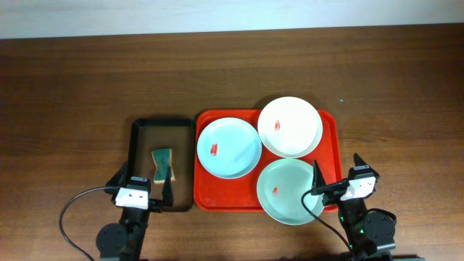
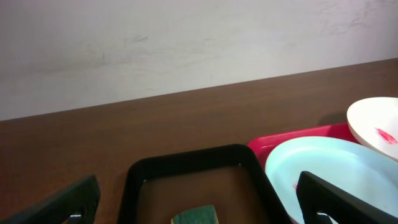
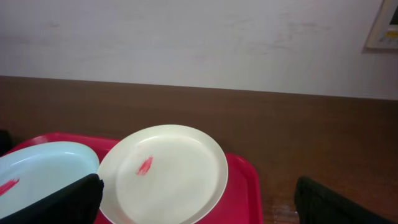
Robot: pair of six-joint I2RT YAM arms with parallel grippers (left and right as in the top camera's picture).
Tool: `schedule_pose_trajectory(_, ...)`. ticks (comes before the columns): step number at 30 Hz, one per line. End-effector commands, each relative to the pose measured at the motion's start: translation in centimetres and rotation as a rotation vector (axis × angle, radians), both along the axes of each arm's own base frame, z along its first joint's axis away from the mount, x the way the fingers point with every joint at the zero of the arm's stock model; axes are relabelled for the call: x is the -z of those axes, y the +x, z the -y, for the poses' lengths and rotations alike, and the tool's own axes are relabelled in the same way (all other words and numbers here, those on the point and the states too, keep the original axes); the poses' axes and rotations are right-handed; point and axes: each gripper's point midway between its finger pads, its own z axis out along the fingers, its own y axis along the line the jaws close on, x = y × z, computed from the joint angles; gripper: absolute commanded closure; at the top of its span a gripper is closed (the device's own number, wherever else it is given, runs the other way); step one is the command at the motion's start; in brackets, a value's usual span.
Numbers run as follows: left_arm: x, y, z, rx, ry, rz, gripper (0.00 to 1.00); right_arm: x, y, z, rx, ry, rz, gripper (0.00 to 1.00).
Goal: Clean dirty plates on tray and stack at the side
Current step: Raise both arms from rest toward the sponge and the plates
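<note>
Three plates lie on the red tray (image 1: 331, 148). The white plate (image 1: 290, 127) is at the back right, the pale blue plate (image 1: 229, 147) at the left, and the pale green plate (image 1: 290, 191) at the front, partly over the tray's front rim. Each carries a small red smear. My left gripper (image 1: 143, 184) is open at the front edge of the black tray. My right gripper (image 1: 338, 171) is open at the red tray's front right corner, beside the green plate. In the right wrist view the white plate (image 3: 163, 171) lies ahead of the empty open gripper (image 3: 199, 186).
A black tray (image 1: 134, 145) with a brown floor stands left of the red tray and holds a green-and-yellow sponge (image 1: 162, 164). In the left wrist view the sponge (image 2: 196, 216) lies just ahead of the left gripper (image 2: 198, 186). Bare wooden table surrounds both trays.
</note>
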Motion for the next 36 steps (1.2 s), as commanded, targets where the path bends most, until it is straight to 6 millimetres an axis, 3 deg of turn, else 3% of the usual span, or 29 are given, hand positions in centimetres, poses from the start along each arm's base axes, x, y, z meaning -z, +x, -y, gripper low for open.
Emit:
schedule_pose_trajectory(1,0.2,0.0,-0.2,-0.01,0.02,0.0,0.01,0.3,0.0,0.2,0.011,0.002,-0.006,0.01)
schedule_pose_trajectory(32,0.1,0.0,-0.2,-0.01,0.02,0.004,0.01,0.3,0.0,0.2,0.009,0.003,-0.006,0.02)
schedule_pose_trajectory(33,0.1,0.0,-0.2,-0.007,0.02,0.002,0.01,0.3,0.0,0.0,0.003,0.025,-0.009,0.02)
schedule_pose_trajectory(36,0.0,-0.4,1.9,0.118,0.011,0.007,0.01,0.3,-0.1,-0.3,0.007,0.344,-0.052,0.02)
